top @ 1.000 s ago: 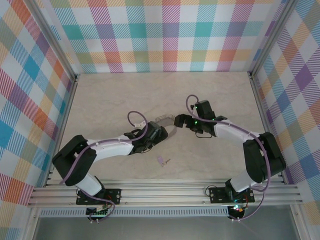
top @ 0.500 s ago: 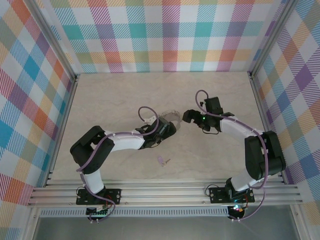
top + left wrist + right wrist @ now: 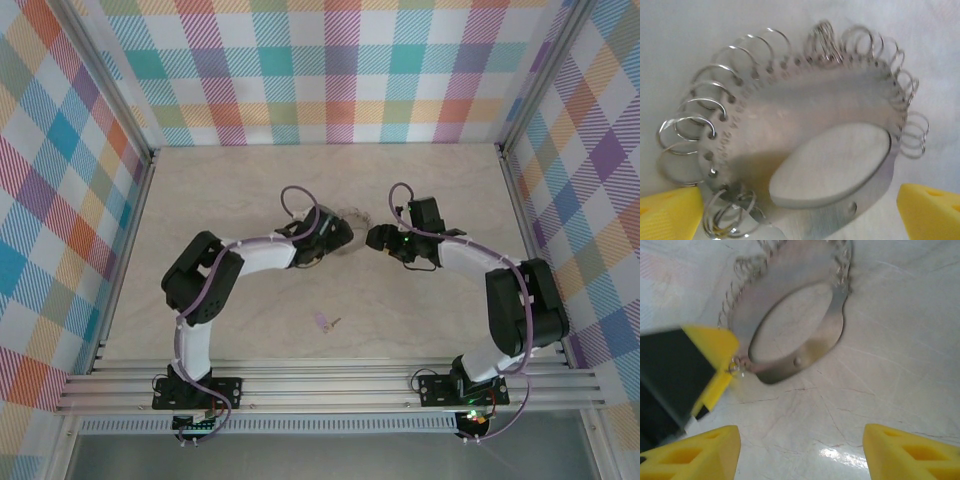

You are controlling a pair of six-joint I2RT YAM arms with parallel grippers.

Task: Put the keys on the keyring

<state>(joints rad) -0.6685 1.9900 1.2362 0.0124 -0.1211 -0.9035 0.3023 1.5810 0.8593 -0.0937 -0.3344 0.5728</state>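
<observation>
On the table (image 3: 220, 200), keyring (image 3: 805, 105) fringed with small rings (image 3: 822, 36), key (image 3: 322, 322) well apart

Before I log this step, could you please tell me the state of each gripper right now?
Left gripper: open, straddling the keyring.
Right gripper: closing, empty.

Pastel plaid walls (image 3: 340, 70) enclose a pale, marble-patterned worktop (image 3: 250, 180) on three sides; aluminium rails (image 3: 330, 385) line its near edge.
</observation>
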